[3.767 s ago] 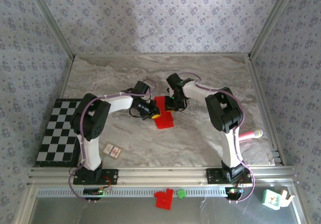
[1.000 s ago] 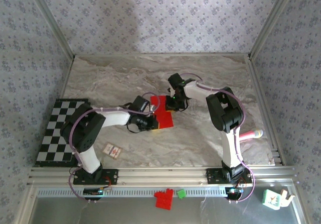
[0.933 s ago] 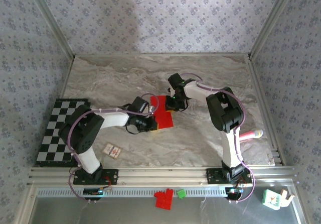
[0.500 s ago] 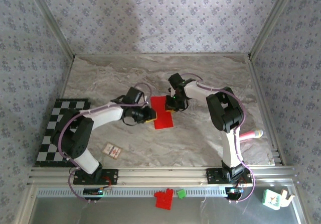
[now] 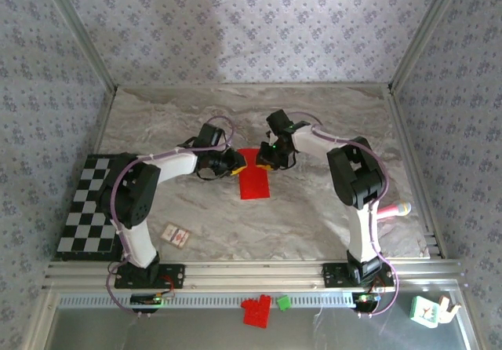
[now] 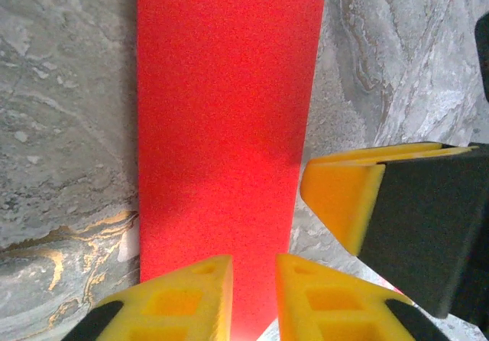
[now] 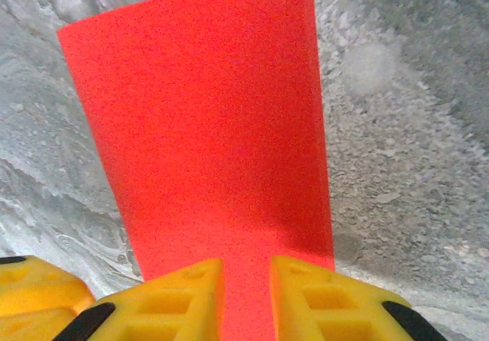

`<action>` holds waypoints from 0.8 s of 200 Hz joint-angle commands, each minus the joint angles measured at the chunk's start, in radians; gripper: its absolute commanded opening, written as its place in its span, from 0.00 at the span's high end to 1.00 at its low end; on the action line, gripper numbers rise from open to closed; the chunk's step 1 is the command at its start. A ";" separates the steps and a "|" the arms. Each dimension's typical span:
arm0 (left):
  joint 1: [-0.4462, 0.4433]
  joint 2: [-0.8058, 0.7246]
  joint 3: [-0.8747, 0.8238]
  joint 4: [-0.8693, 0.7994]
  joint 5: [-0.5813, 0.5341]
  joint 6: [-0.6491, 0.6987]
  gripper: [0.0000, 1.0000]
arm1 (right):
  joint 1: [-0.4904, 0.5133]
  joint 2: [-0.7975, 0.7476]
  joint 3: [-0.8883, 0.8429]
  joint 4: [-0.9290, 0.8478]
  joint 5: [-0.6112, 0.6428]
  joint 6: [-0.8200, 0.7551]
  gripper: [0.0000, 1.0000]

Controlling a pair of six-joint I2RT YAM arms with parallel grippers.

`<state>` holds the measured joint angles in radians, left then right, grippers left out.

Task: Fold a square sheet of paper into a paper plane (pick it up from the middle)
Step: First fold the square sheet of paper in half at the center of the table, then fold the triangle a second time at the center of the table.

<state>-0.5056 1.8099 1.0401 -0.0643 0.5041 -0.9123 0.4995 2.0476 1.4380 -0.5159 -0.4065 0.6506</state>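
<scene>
Flat on the table (image 5: 314, 216), the red paper (image 5: 253, 184) looks light and floppy, best pinched mid-edge; left gripper (image 6: 254, 268) and right gripper (image 7: 246, 274) stand slightly parted at its end.

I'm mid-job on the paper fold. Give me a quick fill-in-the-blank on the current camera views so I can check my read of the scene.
1. The paper lying flat on the marble table is coloured ___.
2. The left hand and the right hand both sit at the paper's ___ end (near or far from the robot).
3. The fingers of the hands are ___ in colour.
4. In the top view, the checkerboard mat lies on the table's ___ side.

Missing words: red; far; yellow; left.
</scene>
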 commanded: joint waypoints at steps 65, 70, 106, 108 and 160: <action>0.001 0.096 0.058 0.019 0.052 -0.021 0.83 | -0.027 -0.033 -0.071 0.055 -0.040 0.022 0.77; 0.001 0.102 0.062 0.013 0.049 -0.020 0.83 | -0.029 -0.040 -0.077 0.061 -0.038 0.025 0.77; 0.002 0.135 0.068 -0.048 0.014 -0.007 0.84 | -0.045 -0.106 -0.146 0.094 -0.020 0.030 0.72; 0.001 0.136 0.067 -0.049 0.012 -0.007 0.85 | -0.045 -0.111 -0.151 0.095 -0.018 0.030 0.71; 0.001 0.156 0.059 -0.090 -0.007 0.000 0.85 | -0.051 -0.204 -0.305 0.118 -0.047 0.054 0.62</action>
<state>-0.5045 1.9404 1.0897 -0.0952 0.5217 -0.9260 0.4473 1.8885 1.2030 -0.3985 -0.4324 0.6815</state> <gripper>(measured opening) 0.155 0.368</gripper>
